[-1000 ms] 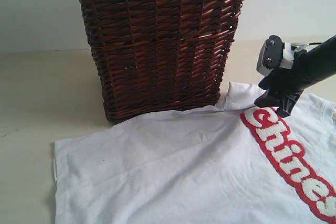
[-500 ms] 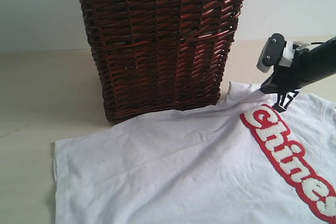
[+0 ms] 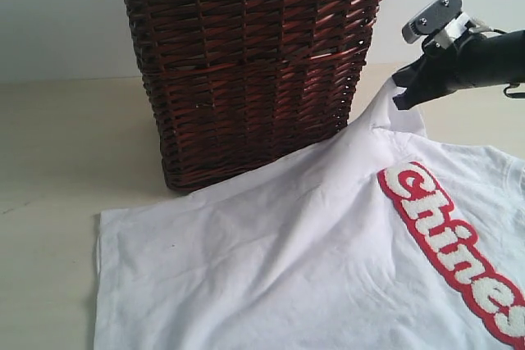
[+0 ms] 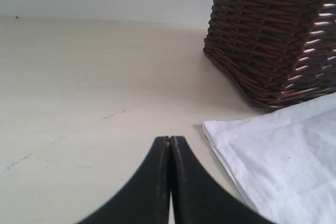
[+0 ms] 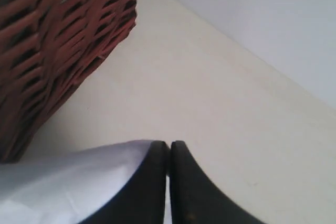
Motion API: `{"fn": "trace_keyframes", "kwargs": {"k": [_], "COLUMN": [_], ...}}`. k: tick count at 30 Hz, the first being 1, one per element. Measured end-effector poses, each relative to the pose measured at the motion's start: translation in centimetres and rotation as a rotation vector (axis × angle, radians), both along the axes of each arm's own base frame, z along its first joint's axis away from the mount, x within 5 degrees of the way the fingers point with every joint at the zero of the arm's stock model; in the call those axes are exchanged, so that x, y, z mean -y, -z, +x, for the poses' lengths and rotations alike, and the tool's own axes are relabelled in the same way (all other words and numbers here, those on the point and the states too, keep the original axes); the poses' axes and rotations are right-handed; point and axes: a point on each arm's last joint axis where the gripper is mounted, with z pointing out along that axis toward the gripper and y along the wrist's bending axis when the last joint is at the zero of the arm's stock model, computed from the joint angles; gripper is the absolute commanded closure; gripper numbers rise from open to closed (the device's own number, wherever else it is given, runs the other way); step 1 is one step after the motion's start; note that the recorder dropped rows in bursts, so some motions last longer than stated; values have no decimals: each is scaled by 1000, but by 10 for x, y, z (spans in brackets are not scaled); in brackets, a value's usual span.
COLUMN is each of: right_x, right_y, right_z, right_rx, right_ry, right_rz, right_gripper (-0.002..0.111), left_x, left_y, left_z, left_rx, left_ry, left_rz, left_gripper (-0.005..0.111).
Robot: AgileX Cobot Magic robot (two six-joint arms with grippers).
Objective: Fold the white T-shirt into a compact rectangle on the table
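The white T-shirt [image 3: 287, 260] lies spread on the table [image 3: 66, 145], its red-outlined lettering [image 3: 451, 252] at the right. My right gripper [image 3: 400, 97] is shut on the shirt's far edge beside the basket and holds it up off the table, so the cloth rises in a peak. In the right wrist view the gripper [image 5: 169, 144] is closed, with white cloth [image 5: 73, 182] hanging from one side. My left gripper [image 4: 170, 139] is shut on nothing, high over bare table next to a corner of the shirt [image 4: 283, 150]. It is out of the exterior view.
A tall brown wicker basket [image 3: 254, 71] with a lace-trimmed liner stands at the back, touching the shirt's far edge. It also fills part of the left wrist view as the basket [image 4: 278, 30] and of the right wrist view as the basket [image 5: 52, 35]. A pale wall runs behind the table.
My right gripper shut on the shirt's far edge and rose toward the back, pulling the cloth up into a peak. The shirt's left edge slid slightly right.
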Motion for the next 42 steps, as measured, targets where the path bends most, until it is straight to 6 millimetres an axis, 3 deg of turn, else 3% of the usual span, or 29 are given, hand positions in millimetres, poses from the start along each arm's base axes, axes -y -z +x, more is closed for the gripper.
{"fn": "trace_keyframes", "kwargs": {"k": [2, 6, 9, 15, 19, 21, 22, 24, 25, 27, 30, 34, 39, 42], "right_x": [0, 1, 1, 6, 17, 31, 35, 41, 43, 44, 42, 32, 26, 25], "right_y": [1, 5, 5, -3, -36, -55, -51, -11, 23, 56, 59, 55, 32, 10], "right_z": [3, 4, 5, 6, -3, -24, -33, -69, -91, -117, -135, -169, -162, -159], "right_rx": [-2, -12, -10, -4, 50, 33, -25, -330, -515, -659, -697, -830, -653, -552], "right_ry": [29, 52, 61, 139, 204, 152, 99, -70, -131, -150, -157, -414, -405, -406], "right_rz": [34, 55, 56, 54, -19, -61, -67, -113, -162, -204, -216, -186, -161, -171], "right_gripper": [97, 65, 50, 52, 56, 69, 82, 104, 108, 108, 108, 105, 68, 55], "left_x": [0, 0, 0, 0, 0, 0, 0, 0, 0, 0, 0, 0, 0, 0], "left_y": [0, 0, 0, 0, 0, 0, 0, 0, 0, 0, 0, 0, 0, 0], "left_z": [0, 0, 0, 0, 0, 0, 0, 0, 0, 0, 0, 0, 0, 0], "left_rx": [0, 0, 0, 0, 0, 0, 0, 0, 0, 0, 0, 0, 0, 0], "left_ry": [0, 0, 0, 0, 0, 0, 0, 0, 0, 0, 0, 0, 0, 0], "left_rz": [0, 0, 0, 0, 0, 0, 0, 0, 0, 0, 0, 0, 0, 0], "left_gripper": [107, 107, 107, 107, 107, 107, 107, 107, 107, 107, 107, 107, 107, 107]}}
